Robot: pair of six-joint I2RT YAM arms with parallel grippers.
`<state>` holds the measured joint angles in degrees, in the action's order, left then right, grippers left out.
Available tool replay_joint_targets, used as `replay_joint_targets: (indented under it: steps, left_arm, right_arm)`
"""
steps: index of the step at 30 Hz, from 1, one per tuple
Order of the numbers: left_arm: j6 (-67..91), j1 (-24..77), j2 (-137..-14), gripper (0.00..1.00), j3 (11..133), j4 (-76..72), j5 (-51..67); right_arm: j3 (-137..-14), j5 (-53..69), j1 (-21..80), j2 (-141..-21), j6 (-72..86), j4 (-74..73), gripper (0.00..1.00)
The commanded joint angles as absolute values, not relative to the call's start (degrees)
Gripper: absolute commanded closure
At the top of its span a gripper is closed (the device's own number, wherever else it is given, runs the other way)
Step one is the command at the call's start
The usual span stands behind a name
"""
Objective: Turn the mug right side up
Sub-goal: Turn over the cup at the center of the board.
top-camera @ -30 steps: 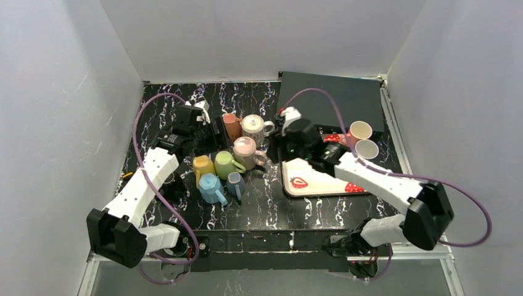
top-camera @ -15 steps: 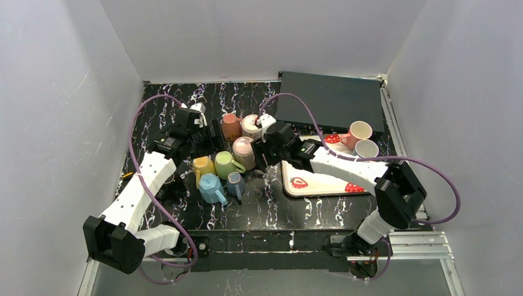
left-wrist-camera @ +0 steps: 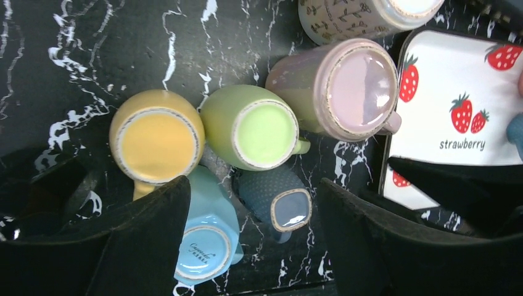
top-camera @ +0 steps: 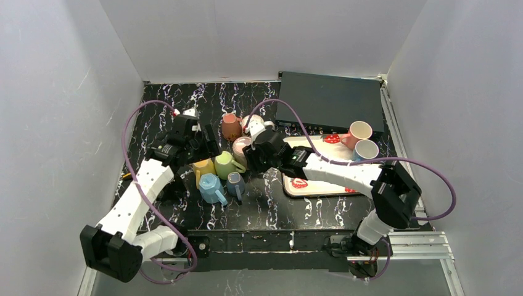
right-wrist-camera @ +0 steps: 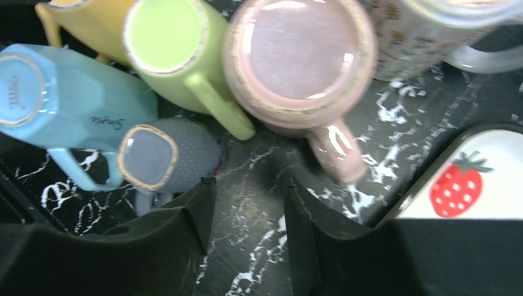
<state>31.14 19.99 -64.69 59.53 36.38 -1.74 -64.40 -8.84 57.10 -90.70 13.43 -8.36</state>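
Just ahead of the right gripper's [right-wrist-camera: 247, 185] partly open jaws, the pink mug [right-wrist-camera: 300, 58] stands bottom-up on the black marbled table [right-wrist-camera: 395, 111]; its handle points back toward the gap between the fingers, nearer the right-hand one, and does not touch either; only bare table lies between the two fingers. Touching the pink mug on the left-finger side is an upturned green mug [right-wrist-camera: 169, 43]; a small dark blue mug [right-wrist-camera: 163, 154], also base-up, sits just off the left fingertip, with a light blue mug [right-wrist-camera: 61, 92] beside it and a yellow mug [right-wrist-camera: 80, 15] farther ahead. Beyond the right finger lies the strawberry tray [right-wrist-camera: 469, 185]; a floral mug [right-wrist-camera: 432, 37] is just past the pink one.

The left gripper [left-wrist-camera: 253, 183] hangs above the same cluster, jaws spread and holding nothing; in its wrist view the dark blue mug shows between the fingertips and the light blue one beside the left finger. In the top view, two upright mugs [top-camera: 361, 140] stand well beyond the right arm's side.
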Motion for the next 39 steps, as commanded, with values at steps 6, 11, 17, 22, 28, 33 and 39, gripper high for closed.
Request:
replay_joint_targets:
  steps: [6,11,17,22,28,33,39]
  left_arm:
    - [32.0,20.0,-56.7,0.27,57.4,35.6,-8.7]
    - [31.8,20.0,-57.6,0.26,57.8,37.1,-8.5]
    - [31.7,20.0,-56.3,0.24,57.6,37.4,-9.5]
    - [31.3,20.0,-56.3,0.23,57.7,37.8,-10.0]
    - [31.4,20.0,-56.2,0.23,58.0,38.0,-10.5]
    - [31.1,20.0,-55.2,0.23,58.3,38.4,-11.8]
    - [31.0,20.0,-54.7,0.22,58.3,38.9,-12.4]
  right_arm:
    - [-69.5,-6.3,60.1,-98.1,14.3,2.0,0.46]
    - [-76.2,-6.1,60.1,-104.6,11.8,0.2,0.42]
    - [-79.9,-6.6,60.1,-108.6,10.1,-2.4,0.39]
    - [-80.4,-4.9,60.1,-109.7,9.2,-3.4,0.36]
    - [-81.7,-2.0,60.1,-111.6,7.5,-4.9,0.44]
    - [-83.1,-4.2,60.1,-112.5,5.8,-5.8,0.60]
    - [-87.1,-7.9,60.1,-114.8,1.7,-9.0,0.53]
